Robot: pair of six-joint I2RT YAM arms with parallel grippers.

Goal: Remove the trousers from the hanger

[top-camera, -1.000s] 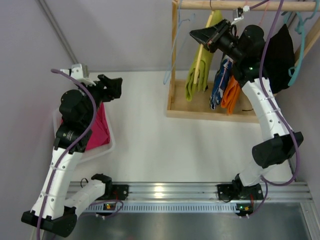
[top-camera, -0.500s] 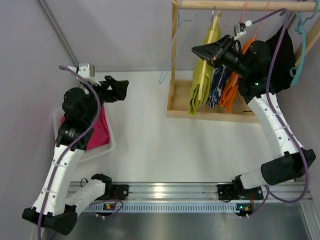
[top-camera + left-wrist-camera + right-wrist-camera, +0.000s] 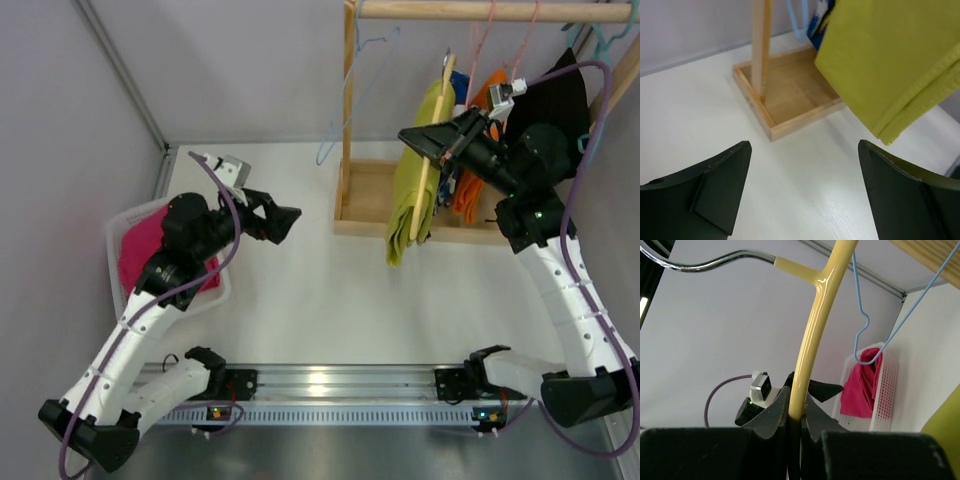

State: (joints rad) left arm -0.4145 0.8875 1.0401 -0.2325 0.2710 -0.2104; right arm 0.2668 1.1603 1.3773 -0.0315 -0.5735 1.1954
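Note:
Lime yellow-green trousers hang folded over a yellow hanger, held out in front of the wooden rack. My right gripper is shut on the hanger's bar, and its metal hook stands free above. My left gripper is open and empty over the table, a short way left of the trousers, which hang above and to the right of its fingers. A magenta-pink pair of trousers lies in the white basket.
The wooden rack has a tray base, a corner post and a top rail. An empty light-blue wire hanger, orange cloth and a black garment hang there.
My right arm has drawn the hanger with the lime trousers down and forward from the rail. My left arm has swung from the basket toward the trousers, and its jaws have spread wider.

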